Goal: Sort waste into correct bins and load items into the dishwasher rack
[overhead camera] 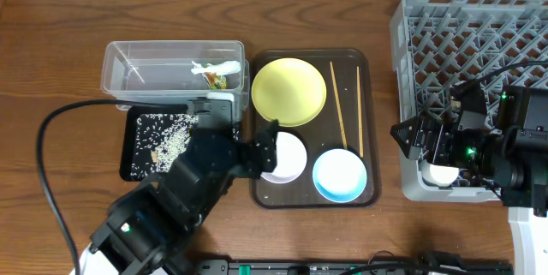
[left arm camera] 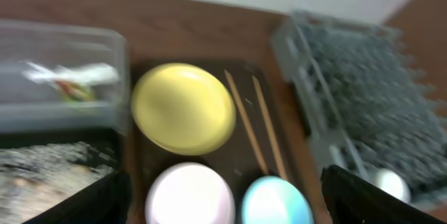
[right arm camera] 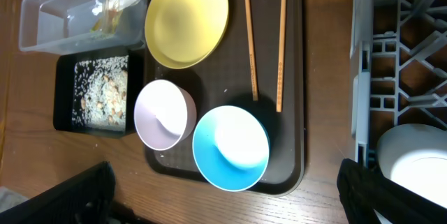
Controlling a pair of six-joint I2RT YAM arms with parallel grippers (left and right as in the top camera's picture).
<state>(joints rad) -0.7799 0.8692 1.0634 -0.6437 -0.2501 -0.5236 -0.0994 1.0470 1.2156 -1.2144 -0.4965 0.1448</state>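
The left gripper, wide open, sits just left of the white-pinkish bowl. The right gripper (equally wide, empty) hangs over the dishwasher rack, near the white cup.

Left wrist view is blurred; small white cup runs off right wrist frame; left arm overlaps white-pinkish bowl overhead.

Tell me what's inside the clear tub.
The clear tub holds one crumpled wrapper near its right end; the rest of its floor looks bare. In the overhead view the left arm overlaps the front rim, hiding a sliver there.
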